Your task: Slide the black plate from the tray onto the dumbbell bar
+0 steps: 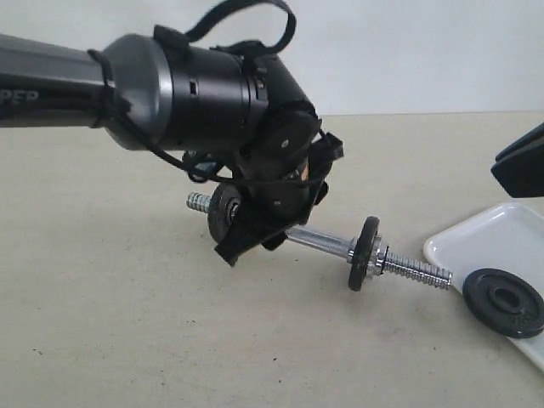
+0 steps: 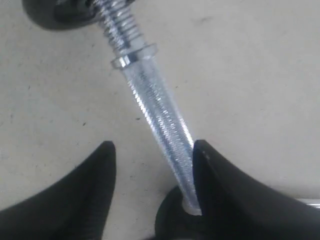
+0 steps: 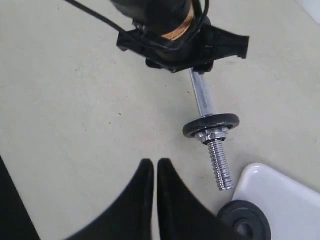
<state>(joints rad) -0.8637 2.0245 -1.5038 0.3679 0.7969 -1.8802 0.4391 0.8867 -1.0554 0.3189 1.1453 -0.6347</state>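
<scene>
The left gripper (image 2: 152, 145), jaws partly open, is set astride the chrome threaded dumbbell bar (image 1: 323, 244), partly hiding it. The white glossy rectangular tray (image 1: 463, 240), cut off at right, is topped by the small round black plate (image 1: 503, 302) at its near-left rim. The right gripper (image 3: 156, 165) is pressed closed, nothing held.

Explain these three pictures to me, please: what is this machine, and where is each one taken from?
It is a robot with two arms, each ending in a two-fingered gripper. One picture comes from a camera off the arms; the other two come from cameras on each wrist. On the beige table lies a dumbbell bar with two black discs on it. Beside it, a white tray carries the black plate. The left gripper stands open with the bar between its fingers. The right gripper is shut and holds nothing.
</scene>
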